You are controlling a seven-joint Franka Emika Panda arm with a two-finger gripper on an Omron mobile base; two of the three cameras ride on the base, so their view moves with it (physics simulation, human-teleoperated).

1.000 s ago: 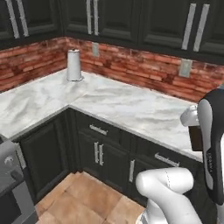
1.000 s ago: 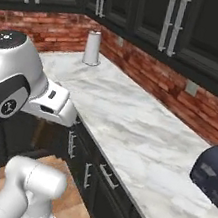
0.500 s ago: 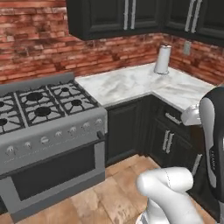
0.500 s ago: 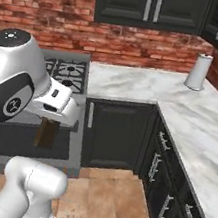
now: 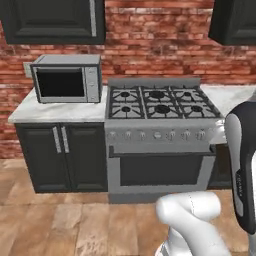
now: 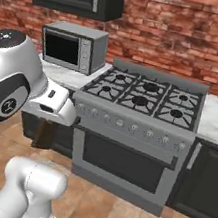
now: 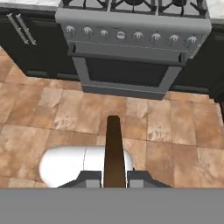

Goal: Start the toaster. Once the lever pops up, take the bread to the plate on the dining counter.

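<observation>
Base turned from the corner worktop to face the stove (image 5: 159, 130) and microwave (image 5: 66, 78); gripper (image 7: 114, 177) clamped on the bread (image 7: 113, 151), edge-on above the floor (image 7: 52, 109).

One bread (image 7: 113, 151), one stove (image 5: 160, 135), one microwave (image 5: 66, 78)

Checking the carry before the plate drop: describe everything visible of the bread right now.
The bread is a thin, flat dark-brown slice, seen edge-on in the hand view as a narrow upright strip with a rounded far end. It is clamped between the gripper fingertips, sticking out ahead of them over the tan tile floor, in front of the stove. In the right base view it hangs below the hand as a dark slab.
</observation>
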